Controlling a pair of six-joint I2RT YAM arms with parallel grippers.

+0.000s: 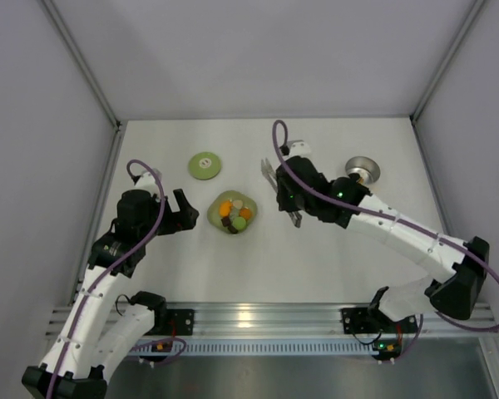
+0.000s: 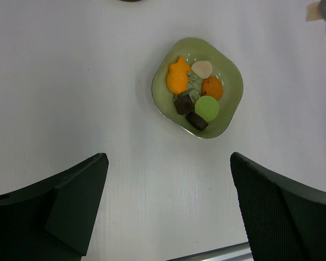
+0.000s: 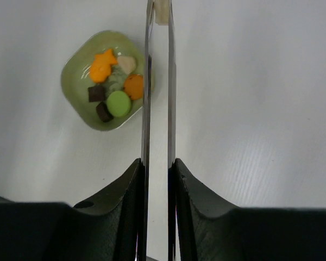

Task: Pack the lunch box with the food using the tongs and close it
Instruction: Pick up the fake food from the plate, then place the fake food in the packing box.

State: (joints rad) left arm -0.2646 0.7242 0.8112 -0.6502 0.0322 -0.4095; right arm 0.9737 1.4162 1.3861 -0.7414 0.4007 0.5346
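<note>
The tongs (image 3: 145,81) run as two slim silvery arms straight up the right wrist view, squeezed close together. My right gripper (image 3: 158,166) is shut on the tongs, one finger pressing each arm. From above, the right gripper (image 1: 286,198) hovers just right of the light green plate (image 1: 251,204), with the tongs (image 1: 268,172) sticking out of it. The food (image 1: 234,214) lies in several small orange, green, dark and white pieces on that plate. The lunch box (image 1: 363,170) stands at the back right and its green lid (image 1: 205,165) at the back left. My left gripper (image 1: 181,213) is open and holds nothing, left of the plate.
In the left wrist view the plate (image 2: 233,81) with the food (image 2: 195,92) lies ahead of my open left gripper (image 2: 168,159), over bare white table. White walls close the table at the back and sides. A metal rail (image 1: 258,317) runs along the near edge.
</note>
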